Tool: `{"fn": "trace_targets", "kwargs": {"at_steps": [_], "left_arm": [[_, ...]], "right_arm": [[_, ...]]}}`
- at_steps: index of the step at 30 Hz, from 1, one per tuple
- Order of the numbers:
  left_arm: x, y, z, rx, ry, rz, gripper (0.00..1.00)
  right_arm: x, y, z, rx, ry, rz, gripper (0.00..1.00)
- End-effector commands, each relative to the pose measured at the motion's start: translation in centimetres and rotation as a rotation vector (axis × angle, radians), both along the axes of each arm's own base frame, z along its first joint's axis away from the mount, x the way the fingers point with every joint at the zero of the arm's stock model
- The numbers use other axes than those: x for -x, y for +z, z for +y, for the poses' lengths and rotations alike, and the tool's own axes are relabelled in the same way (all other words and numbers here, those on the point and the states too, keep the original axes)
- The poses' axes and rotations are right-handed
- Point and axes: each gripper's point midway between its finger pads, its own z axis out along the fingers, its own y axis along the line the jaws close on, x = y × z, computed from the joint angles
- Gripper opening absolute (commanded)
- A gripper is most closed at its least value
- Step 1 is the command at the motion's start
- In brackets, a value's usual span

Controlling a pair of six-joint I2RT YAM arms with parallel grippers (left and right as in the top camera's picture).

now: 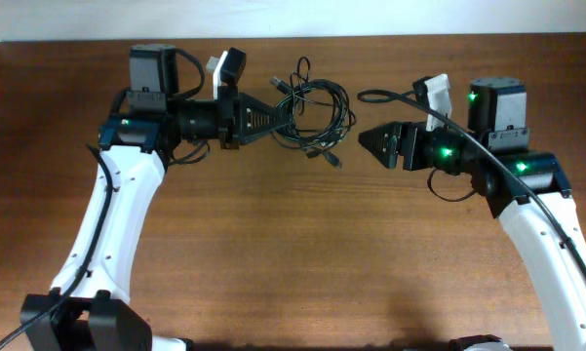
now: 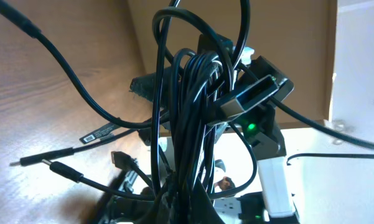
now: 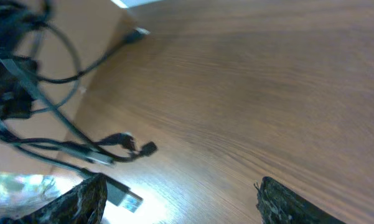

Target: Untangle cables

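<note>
**Cables [image 2: 193, 124] pinned at one end, second pincer yet to take the loops**

The left gripper [image 1: 281, 113] appears clamped on the knotted bundle. In its wrist view a tight sheaf of black cords runs straight out from where the jaws sit, though the jaws themselves are mostly hidden behind it. The right gripper [image 1: 364, 139] holds nothing. Its wrist view shows the two fingers [image 3: 90, 196] spread wide, with bare table [image 1: 293, 253] between them.

The bundle hangs in the air well above the table, just off the left gripper's tip and between the two arms. It is near the right gripper but not touching it.

The bundle's long axis runs roughly left to right, from the left jaws toward the right arm, and the loops fan out at the right-hand end. A few loose tails with small plug ends [image 3: 127, 138] trail off toward the near edge, and a silvery flat plug [image 3: 123, 197] lies close to the right gripper's fingers.

The step in hand looks like a hand-over: one side is held and the other is lining up. The next move probably calls for the right gripper to close on the right side of the coiled loops. It should then keep hold of the loops while the left opens to let go.
</note>
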Motion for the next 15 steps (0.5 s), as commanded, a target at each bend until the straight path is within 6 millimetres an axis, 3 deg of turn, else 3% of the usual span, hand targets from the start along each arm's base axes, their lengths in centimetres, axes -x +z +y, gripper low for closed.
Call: {"fn": "trace_targets", "kwargs": {"at_steps": [1, 5, 13, 15], "left_arm": [[0.8, 1.5, 0.0, 0.038, -0.032, 0.007, 0.00], [0.8, 1.6, 0.0, 0.039, -0.031, 0.023, 0.00], [0.8, 1.6, 0.0, 0.043, -0.030, 0.058, 0.00], [0.9, 1.6, -0.1, 0.043, -0.033, 0.059, 0.00]], "right_arm": [[0.6, 1.6, 1.4, -0.052, 0.102, -0.058, 0.78], [0.8, 3.0, 2.8, -0.126, 0.196, -0.116, 0.78], [-0.3, 1.3, 7.3, -0.193, 0.350, -0.140, 0.77], [-0.9, 1.2, 8.2, -0.203, 0.359, -0.161, 0.63]]}}
